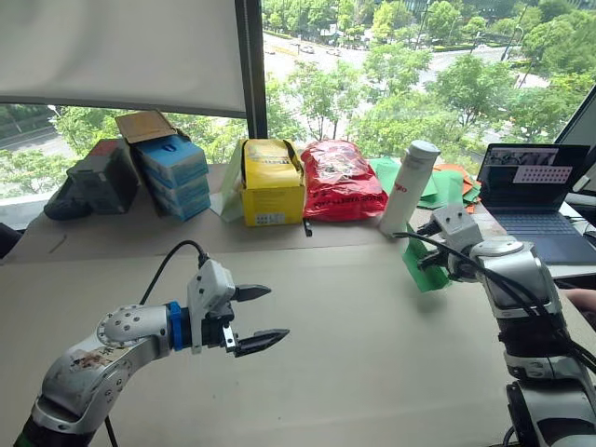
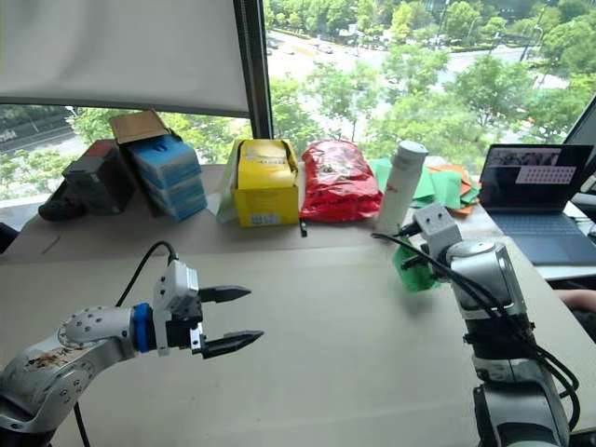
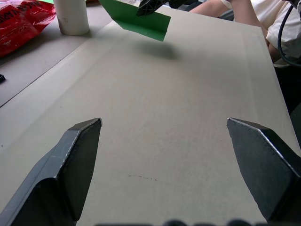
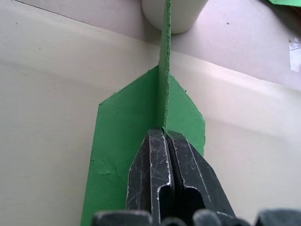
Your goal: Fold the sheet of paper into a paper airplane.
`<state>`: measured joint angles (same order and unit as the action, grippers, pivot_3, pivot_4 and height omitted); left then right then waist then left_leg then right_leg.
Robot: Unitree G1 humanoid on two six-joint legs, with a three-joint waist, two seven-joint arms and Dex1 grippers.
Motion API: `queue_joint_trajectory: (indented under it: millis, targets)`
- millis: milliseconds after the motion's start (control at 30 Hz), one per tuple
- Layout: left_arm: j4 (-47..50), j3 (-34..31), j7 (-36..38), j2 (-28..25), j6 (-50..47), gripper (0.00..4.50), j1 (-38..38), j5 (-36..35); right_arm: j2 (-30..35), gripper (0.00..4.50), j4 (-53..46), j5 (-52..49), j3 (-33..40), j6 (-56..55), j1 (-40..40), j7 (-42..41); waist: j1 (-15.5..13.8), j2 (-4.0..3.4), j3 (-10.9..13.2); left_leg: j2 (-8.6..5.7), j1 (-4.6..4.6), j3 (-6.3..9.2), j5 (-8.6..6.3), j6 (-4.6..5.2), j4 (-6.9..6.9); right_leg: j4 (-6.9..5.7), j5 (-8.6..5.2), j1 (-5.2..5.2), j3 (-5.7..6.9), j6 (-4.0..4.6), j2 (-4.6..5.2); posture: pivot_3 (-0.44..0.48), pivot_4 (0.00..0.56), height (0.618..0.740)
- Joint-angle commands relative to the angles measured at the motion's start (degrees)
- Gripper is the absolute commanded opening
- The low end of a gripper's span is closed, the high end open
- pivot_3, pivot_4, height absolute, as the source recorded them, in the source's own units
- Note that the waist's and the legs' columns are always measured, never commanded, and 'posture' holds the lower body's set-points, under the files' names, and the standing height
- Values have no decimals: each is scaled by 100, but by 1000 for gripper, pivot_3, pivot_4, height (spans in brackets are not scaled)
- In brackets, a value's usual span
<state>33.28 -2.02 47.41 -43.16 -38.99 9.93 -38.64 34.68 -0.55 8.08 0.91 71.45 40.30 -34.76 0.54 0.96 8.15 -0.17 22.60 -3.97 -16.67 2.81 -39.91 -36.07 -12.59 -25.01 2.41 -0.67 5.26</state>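
Right end effector (image 4: pixel 165 134) pinching paper airplane (image 4: pixel 141 122)

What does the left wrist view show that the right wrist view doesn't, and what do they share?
The left wrist view alone has the left gripper, open over bare table, a red bag and a person's arm. The right wrist view alone gives the close look at the right gripper, shut on the sheet of paper along an upright fold. Both views share that green paper, held above the table, and the white bottle behind it.
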Motion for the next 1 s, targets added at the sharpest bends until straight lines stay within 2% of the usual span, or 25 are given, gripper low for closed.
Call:
queue_joint_trajectory:
  millis: [33,300,400,567,700,733,767,833,933,1000]
  targets:
    - [196,-13,-7,9,-5,4500,112,-103,-3,45,-126,-85,255,158,-52,347,2,0,0,0,0,0,0,1,0,0,0,0,0,0,-1,0,150,740]
    - [173,-7,40,-6,-40,4500,214,-123,-9,45,-124,-346,357,240,-203,667,6,0,0,0,-1,-3,2,1,0,0,0,-1,1,-1,-9,0,150,740]
    - [171,-15,62,3,-88,4500,228,-162,-48,883,-175,-450,454,255,-218,772,6,0,0,0,-1,-5,2,1,0,0,0,-1,1,-2,-9,0,150,740]
    - [133,-29,87,-5,-50,4500,216,-174,3,2601,-355,-677,626,280,-185,860,6,0,0,0,-1,-5,3,2,-1,0,0,-1,1,-3,-10,0,150,740]
    - [20,-112,97,7,27,4500,125,-137,-88,4070,-894,-1185,1029,166,-87,643,3,0,0,0,-1,-6,3,2,-1,0,1,-1,1,-3,-10,0,150,740]
    - [-41,-148,63,39,55,4500,90,-114,-88,4318,-1080,-1354,1086,-98,-156,505,3,0,0,0,-1,-6,3,2,-1,0,1,-1,1,-3,-10,0,150,740]
    - [-120,-197,13,83,82,4500,41,-97,-68,4465,-1277,-1490,1094,-367,-284,370,3,0,0,1,-1,-5,3,2,-1,0,1,-1,1,-3,-12,0,150,740]
    - [-272,-274,-79,157,170,4500,-89,1,-74,4465,-1723,-1733,1054,-942,-632,101,7,0,0,2,-5,-6,2,2,-1,0,1,0,1,-4,-13,0,150,740]
    - [-688,-430,-508,488,581,4500,-306,397,-471,4465,-2368,-2391,1228,-1603,-1343,-334,-4,0,0,4,-17,-3,2,3,3,6,0,14,-2,-4,-15,0,150,740]
    - [-949,-563,-802,799,848,4500,-431,565,-519,4465,-2481,-2285,1027,-2322,-1865,-366,-19,0,0,5,-28,-2,-5,15,3,15,0,31,-3,-4,-13,0,150,740]
